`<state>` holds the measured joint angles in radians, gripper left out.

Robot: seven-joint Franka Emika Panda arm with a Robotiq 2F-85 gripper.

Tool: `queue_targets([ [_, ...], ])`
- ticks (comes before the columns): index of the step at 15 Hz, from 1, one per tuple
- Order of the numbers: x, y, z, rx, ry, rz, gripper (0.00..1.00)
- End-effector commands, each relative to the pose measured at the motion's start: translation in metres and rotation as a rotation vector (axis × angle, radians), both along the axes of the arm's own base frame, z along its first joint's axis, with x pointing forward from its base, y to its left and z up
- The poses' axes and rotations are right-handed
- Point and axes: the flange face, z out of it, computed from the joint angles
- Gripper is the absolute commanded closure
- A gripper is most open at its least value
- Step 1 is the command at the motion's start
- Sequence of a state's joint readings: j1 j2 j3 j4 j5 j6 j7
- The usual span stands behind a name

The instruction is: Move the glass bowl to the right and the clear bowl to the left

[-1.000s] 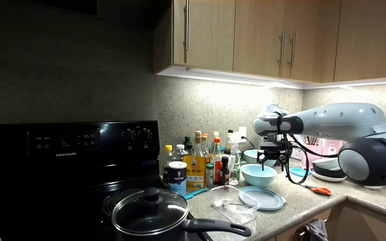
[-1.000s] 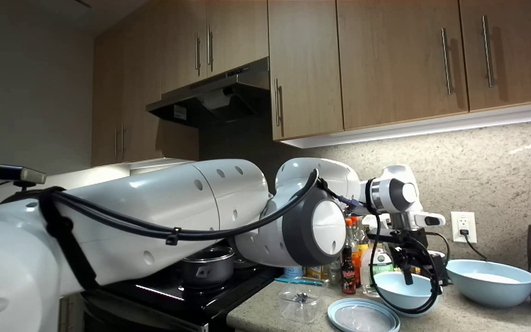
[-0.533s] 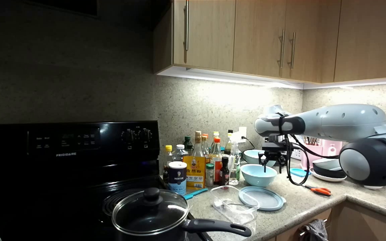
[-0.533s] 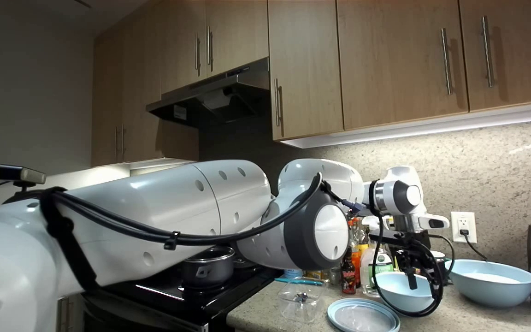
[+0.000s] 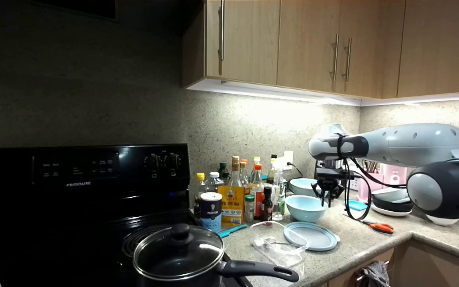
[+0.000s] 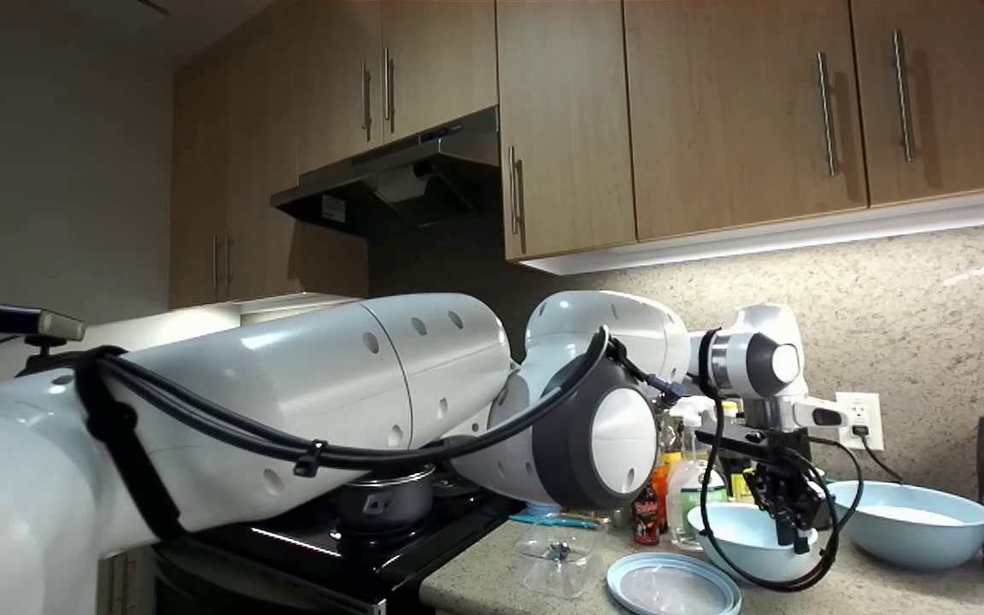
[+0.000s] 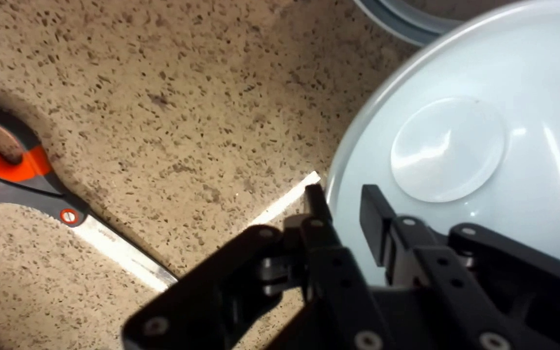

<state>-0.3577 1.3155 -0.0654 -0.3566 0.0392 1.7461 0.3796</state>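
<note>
Your gripper point(image 7: 342, 192) is right over the rim of the glass bowl point(image 5: 304, 211), one finger outside the wall and one inside. In the wrist view they stand apart, not by much, with the rim in the gap, so I wouldn't call it clamped, and honestly can't tell if either pad is touching. Your bowl's round, deep and smooth, light aqua-blue with a shiny inside and a rounded lip, on a speckled stone-look counter point(image 7: 202, 116), just beside a flat round plate point(image 5: 312, 236), pale blue with a greyish middle. Near it there's a wider bowl point(image 6: 910, 534) in a similar glossy pale blue, seen in both exterior views. You've also got a boxy see-through tub point(image 6: 539, 572) with rounded corners, a dark pan point(image 5: 179, 259) under a glass lid, and scissors point(image 7: 66, 204) lying apart from the bowl, orange-and-grey handles, bare metal blade.
</note>
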Motion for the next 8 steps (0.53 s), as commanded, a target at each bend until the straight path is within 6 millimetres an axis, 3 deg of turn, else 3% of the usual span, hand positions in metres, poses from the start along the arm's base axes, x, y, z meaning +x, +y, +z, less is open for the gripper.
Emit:
queue_targets([
  [1, -0.0028, -0.0054, 0.0059, 0.051, -0.014, 0.019, 0.96],
  [2, -0.0038, -0.0065, 0.0048, 0.050, -0.008, 0.021, 0.98],
  [3, -0.0029, -0.0068, 0.0040, 0.018, -0.004, 0.010, 0.67],
  [5, -0.0018, -0.0031, 0.0030, 0.008, 0.005, 0.025, 0.62],
  [6, -0.0016, -0.0045, 0.0013, 0.010, -0.003, -0.003, 0.81],
  [7, -0.0010, -0.0030, 0.0013, 0.009, -0.003, -0.001, 0.75],
  [8, -0.0005, -0.0018, 0.0013, 0.009, -0.003, 0.001, 0.43],
])
